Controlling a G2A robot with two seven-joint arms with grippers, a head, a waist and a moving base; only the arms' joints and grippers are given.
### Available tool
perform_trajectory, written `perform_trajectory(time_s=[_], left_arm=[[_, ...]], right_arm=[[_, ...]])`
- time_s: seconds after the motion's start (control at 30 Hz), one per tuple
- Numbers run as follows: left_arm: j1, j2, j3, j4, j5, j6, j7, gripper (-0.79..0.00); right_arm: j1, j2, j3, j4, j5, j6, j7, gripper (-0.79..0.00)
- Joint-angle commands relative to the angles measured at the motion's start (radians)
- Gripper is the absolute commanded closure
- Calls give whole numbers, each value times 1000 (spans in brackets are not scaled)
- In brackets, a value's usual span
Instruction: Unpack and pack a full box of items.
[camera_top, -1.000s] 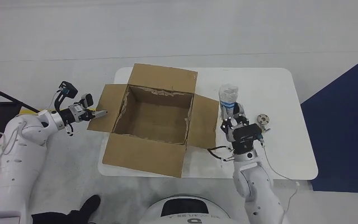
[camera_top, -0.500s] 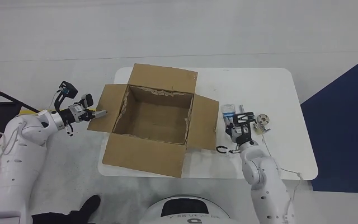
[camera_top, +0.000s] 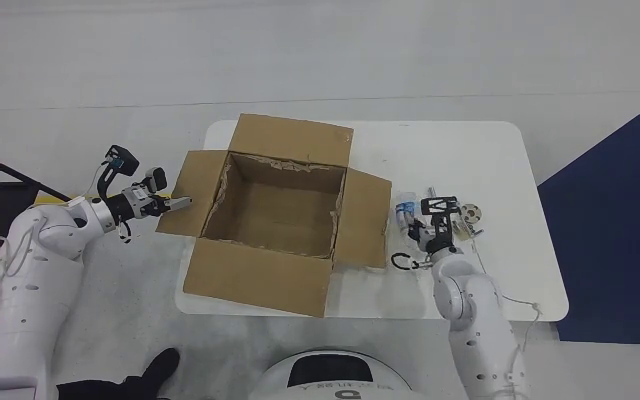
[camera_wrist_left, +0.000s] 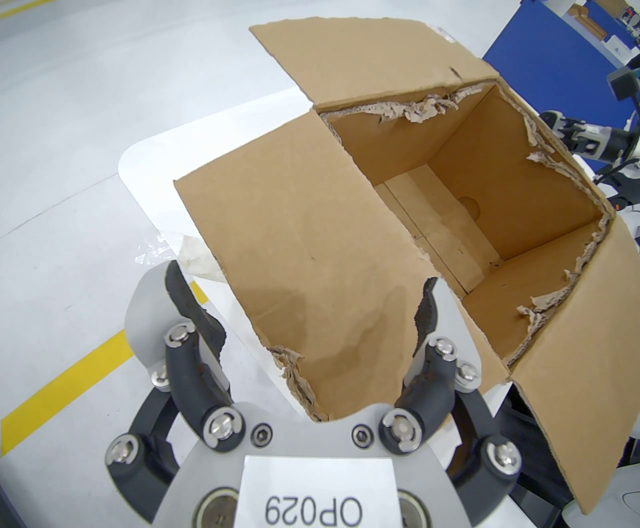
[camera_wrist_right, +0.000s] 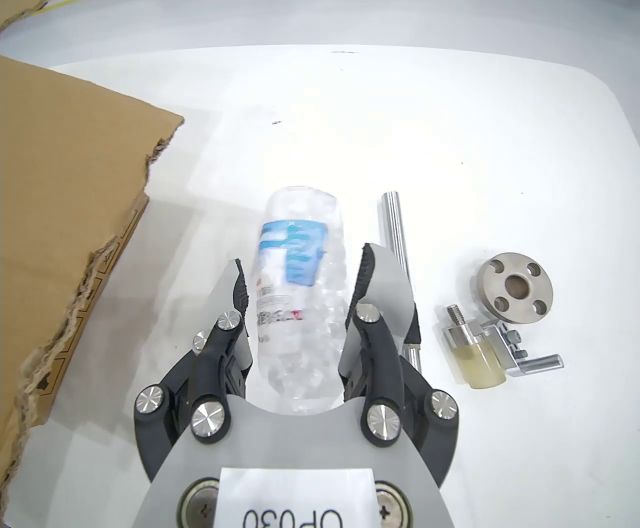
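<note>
The open cardboard box (camera_top: 290, 140) stands on the white table (camera_top: 500, 160) with torn flaps spread and nothing inside. A clear crumpled plastic bottle (camera_wrist_right: 300, 280) with a blue label lies on the table to the right of the box, also seen as the bottle (camera_top: 405, 212) from above. My right gripper (camera_wrist_right: 302, 260) is opening around the bottle, one finger on each side, low over the table (camera_top: 432, 212). My left gripper (camera_wrist_left: 300, 280) is open at the outer edge of the box's left flap (camera_wrist_left: 300, 240), off the table's left side (camera_top: 183, 202).
Right of the bottle lie a steel rod (camera_wrist_right: 395, 230), a round metal flange (camera_wrist_right: 514, 287), a small yellowish cylinder with a threaded stud (camera_wrist_right: 472, 350) and a little bracket (camera_wrist_right: 520, 352). A black cable loop (camera_top: 402, 263) curls near the table's front edge.
The right gripper held the bottle upright a second ago; it has tipped it down flat onto the table beside the box. The left arm has stayed still.
</note>
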Motion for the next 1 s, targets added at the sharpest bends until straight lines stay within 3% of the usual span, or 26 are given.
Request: perform_trajectory(time_s=[0.0, 0.27, 0.7, 0.97], left_arm=[[0, 0, 0, 0, 0, 0, 0, -785], [0, 0, 0, 0, 0, 0, 0, -785], [0, 0, 0, 0, 0, 0, 0, -785], [0, 0, 0, 0, 0, 0, 0, -785]], right_arm=[[-12, 0, -1, -17, -4, 11, -55, -785], [-90, -7, -62, -104, 24, 34, -516, -785], [-90, -6, -60, -103, 27, 34, -514, -785], [-90, 8, 153, -88, 183, 78, -367, -785]])
